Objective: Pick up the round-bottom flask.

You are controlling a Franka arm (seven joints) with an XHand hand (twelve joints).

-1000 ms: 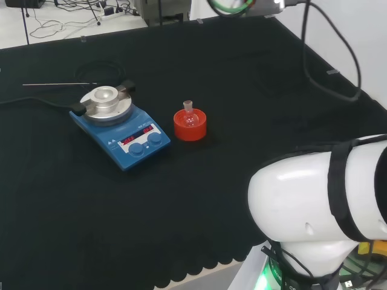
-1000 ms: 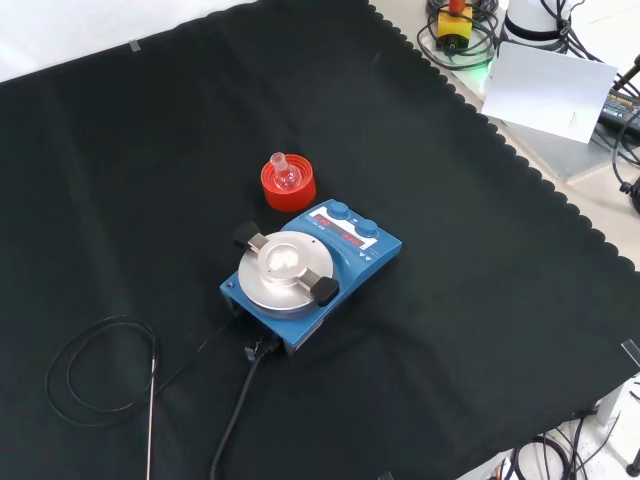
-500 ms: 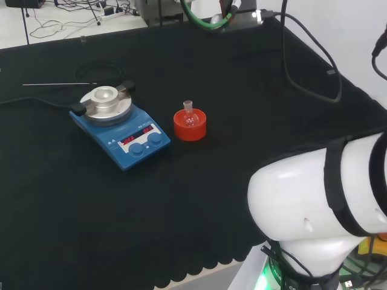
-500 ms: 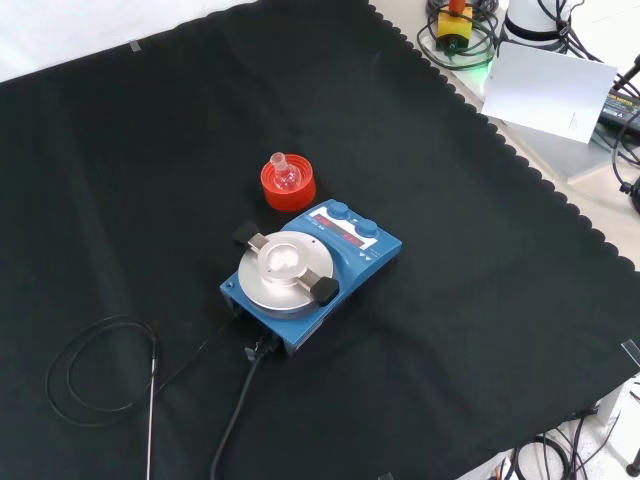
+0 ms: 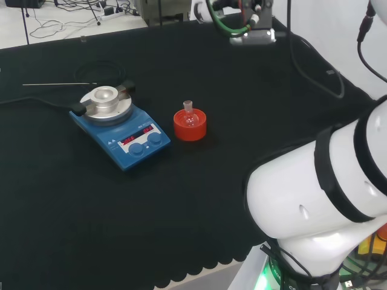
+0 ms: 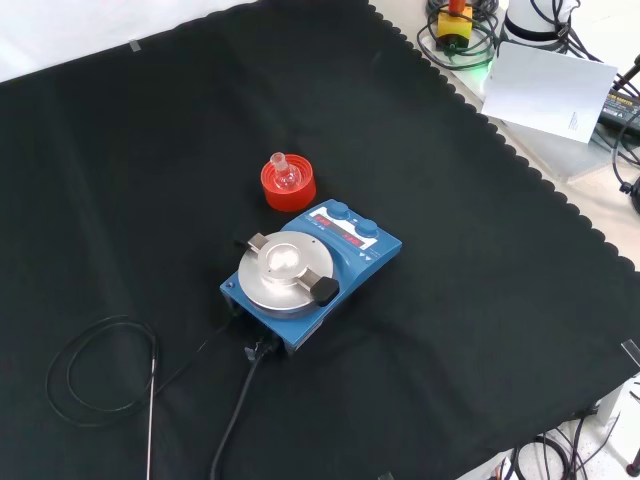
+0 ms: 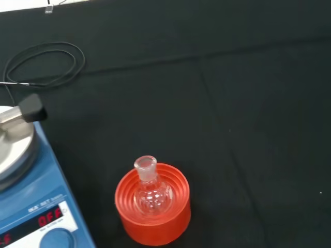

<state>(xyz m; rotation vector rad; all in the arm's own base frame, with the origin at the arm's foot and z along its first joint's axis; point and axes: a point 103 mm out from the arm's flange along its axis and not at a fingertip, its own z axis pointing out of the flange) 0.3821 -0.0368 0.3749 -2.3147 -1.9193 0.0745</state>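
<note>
Small clear round-bottom flask [image 7: 152, 191] sits upright in red ribbed stand [image 7: 153, 225]; fragile, light, slippery—grasp its neck. Fingers' state: cannot tell.

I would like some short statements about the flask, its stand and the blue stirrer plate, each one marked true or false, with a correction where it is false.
1. The round-bottom flask sits in a red ribbed stand. True.
2. The flask lies on its side on the cloth. False: it stands with its neck up in the stand.
3. In the head view, the stand is to the right of the blue stirrer plate. True.
4. The flask rests on the metal top plate of the stirrer. False: that plate carries no flask; the flask is in the stand beside the stirrer.
5. A black cable runs from the stirrer across the cloth. True.
</note>
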